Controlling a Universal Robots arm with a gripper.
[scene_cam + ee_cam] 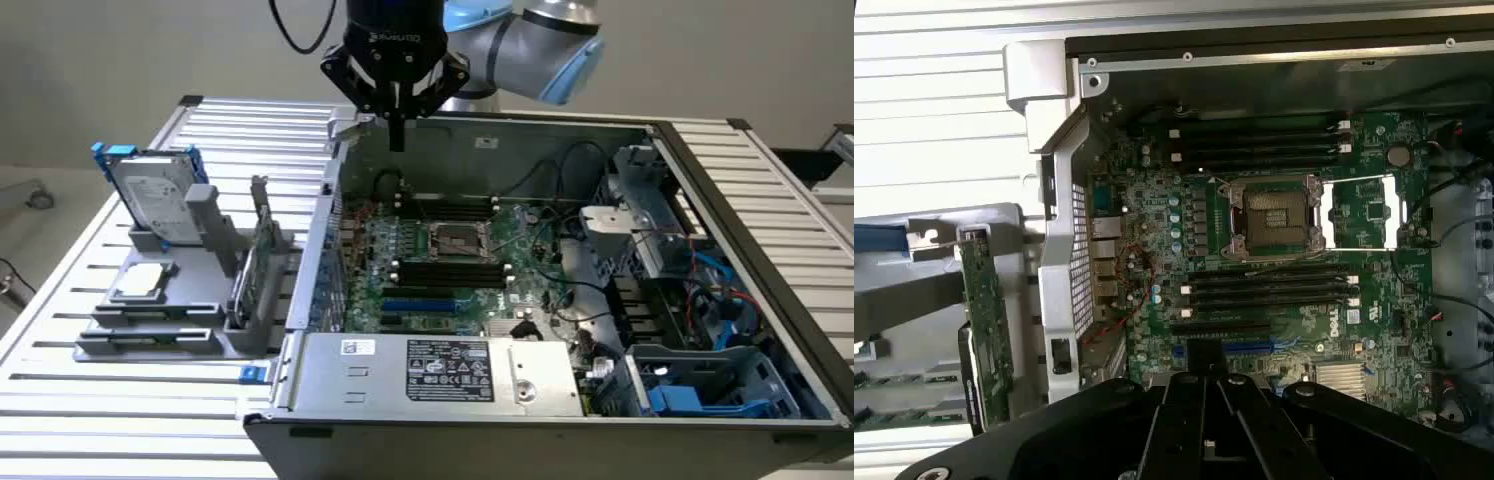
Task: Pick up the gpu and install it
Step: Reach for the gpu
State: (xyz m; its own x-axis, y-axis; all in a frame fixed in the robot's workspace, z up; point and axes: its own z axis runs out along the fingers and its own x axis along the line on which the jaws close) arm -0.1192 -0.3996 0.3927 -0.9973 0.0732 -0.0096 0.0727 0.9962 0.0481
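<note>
The gpu stands on edge in a slot of the grey holder, just outside the open computer case toward the exterior view's left. In the wrist view the gpu appears edge-on, its green board topped by the silver bracket. My gripper hangs above the open case, over the motherboard and apart from the card. Its fingers are pressed together and hold nothing; my gripper is shut over the expansion slots.
A silver hard drive in a blue frame and a small square processor chip also rest in the holder. Inside the case are the processor socket, memory slots, cables and a power supply. The case's perforated rear wall separates gpu and motherboard.
</note>
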